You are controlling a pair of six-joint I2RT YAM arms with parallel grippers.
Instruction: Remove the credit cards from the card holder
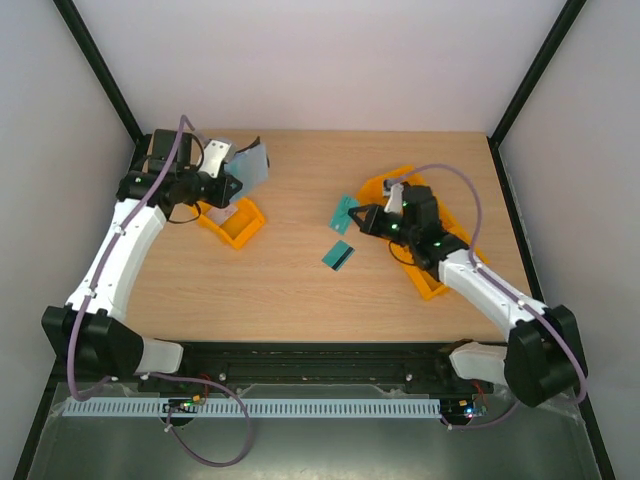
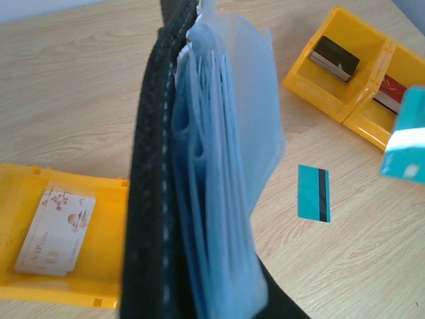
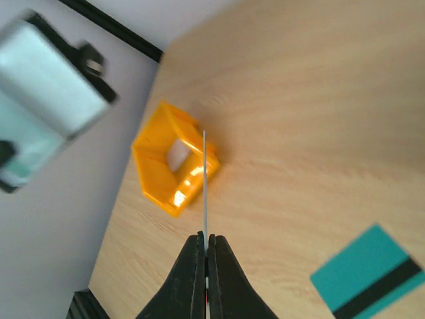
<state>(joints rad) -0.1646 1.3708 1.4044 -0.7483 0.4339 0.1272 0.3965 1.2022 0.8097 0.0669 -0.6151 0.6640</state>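
Lab test booth, white walls [image 1: 320, 60], black frame [image 1: 100, 72], wooden tabletop [image 1: 290, 290]

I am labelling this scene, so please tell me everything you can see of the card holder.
The holder is a black wallet with a stitched cover and a fan of pale blue, see-through plastic sleeves. It is open, held above the table at the far left. The left gripper is shut on it; nothing else touches it.

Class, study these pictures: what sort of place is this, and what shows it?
Probably a robot lab test cell, not a home: two robot arms mounted along the edge of a wooden table, plain white walls in a black frame around it, and orange trays.
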